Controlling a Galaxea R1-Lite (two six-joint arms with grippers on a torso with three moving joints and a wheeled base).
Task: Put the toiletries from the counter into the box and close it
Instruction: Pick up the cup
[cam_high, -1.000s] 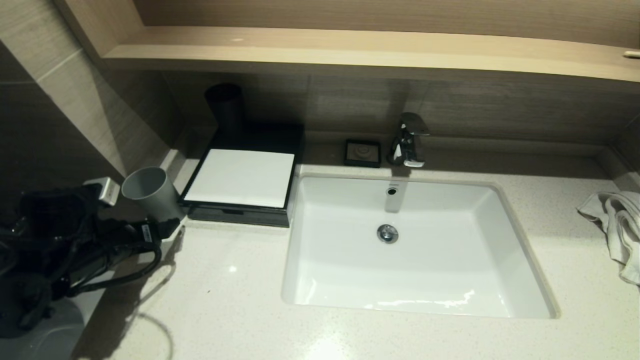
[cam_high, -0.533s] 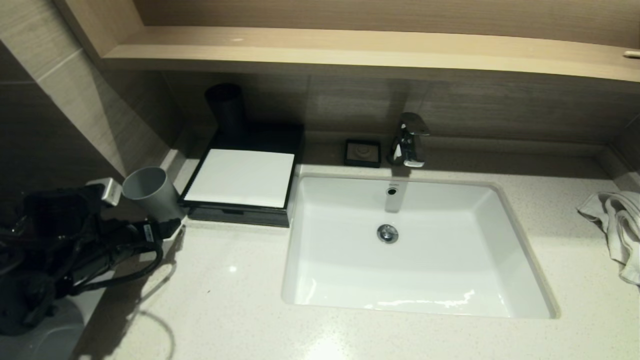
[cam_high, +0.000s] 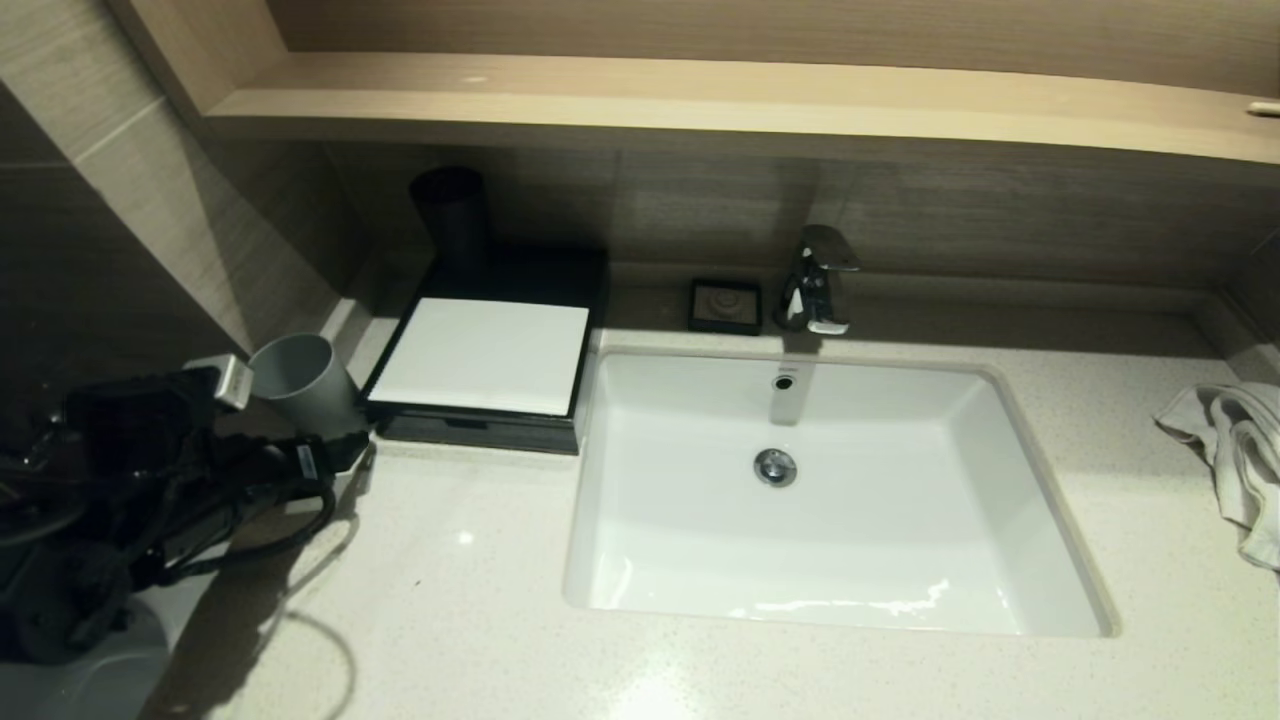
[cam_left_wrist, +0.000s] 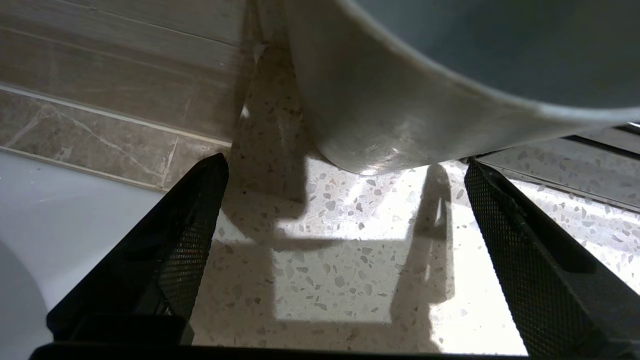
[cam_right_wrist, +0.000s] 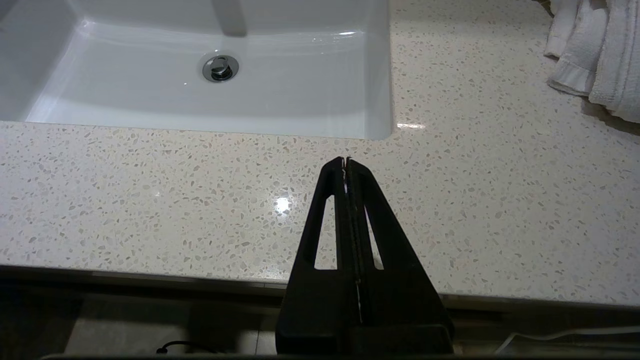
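Left gripper (cam_left_wrist: 345, 200), fingers spread wide, sits at the frame's left edge just beside the grey cup (cam_high: 300, 383); the box (cam_high: 483, 355) lies closed upper left; right gripper (cam_right_wrist: 346, 161) clenched, parked

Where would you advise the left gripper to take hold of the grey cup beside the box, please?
Probably across the grey cup's round side wall, coming from its near-left, where the left gripper already waits with open fingers. The cup stands upright, and the box crowds its right side.

Black left arm (cam_high: 130, 470), looped cables; black mesh-textured fingers (cam_left_wrist: 185, 260).
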